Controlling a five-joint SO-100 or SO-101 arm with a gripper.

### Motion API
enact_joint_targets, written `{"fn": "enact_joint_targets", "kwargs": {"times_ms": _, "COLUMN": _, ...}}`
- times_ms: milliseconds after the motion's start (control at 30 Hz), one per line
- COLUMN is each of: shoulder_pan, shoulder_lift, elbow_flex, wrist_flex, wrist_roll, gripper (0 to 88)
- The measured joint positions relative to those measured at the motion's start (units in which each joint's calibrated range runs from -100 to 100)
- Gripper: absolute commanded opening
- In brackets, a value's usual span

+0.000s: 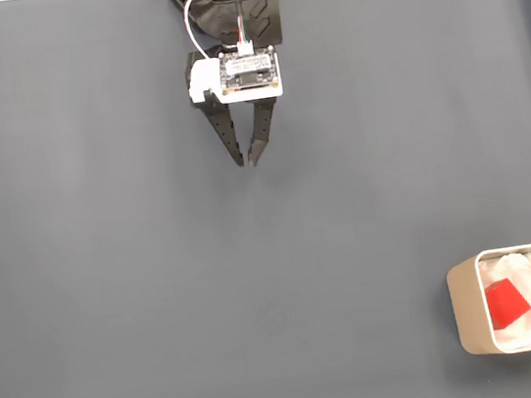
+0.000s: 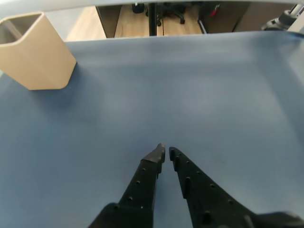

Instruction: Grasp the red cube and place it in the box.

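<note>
The red cube lies inside the beige box at the lower right of the fixed view, resting on the white lining. In the wrist view the box stands at the upper left, and its inside is hidden. My gripper hangs near the top centre of the fixed view, far from the box. Its black fingers nearly touch at the tips and hold nothing. The wrist view shows the gripper shut above bare mat.
A dark grey-blue mat covers the table. In the wrist view its far edge runs along the top, with wooden floor and chair legs beyond it.
</note>
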Motion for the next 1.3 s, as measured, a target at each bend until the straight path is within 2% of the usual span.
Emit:
{"fn": "enact_joint_targets", "kwargs": {"times_ms": 367, "shoulder_pan": -0.5, "shoulder_lift": -14.0, "elbow_flex": 2.6, "wrist_flex": 22.1, "wrist_roll": -0.3, "gripper": 0.0}}
{"fn": "enact_joint_targets", "kwargs": {"times_ms": 600, "shoulder_pan": -0.6, "shoulder_lift": -15.6, "elbow_flex": 2.6, "wrist_flex": 36.0, "wrist_roll": -1.1, "gripper": 0.0}}
{"fn": "enact_joint_targets", "kwargs": {"times_ms": 1300, "shoulder_pan": -0.9, "shoulder_lift": -16.3, "elbow_flex": 2.6, "wrist_flex": 38.1, "wrist_roll": -2.1, "gripper": 0.1}}
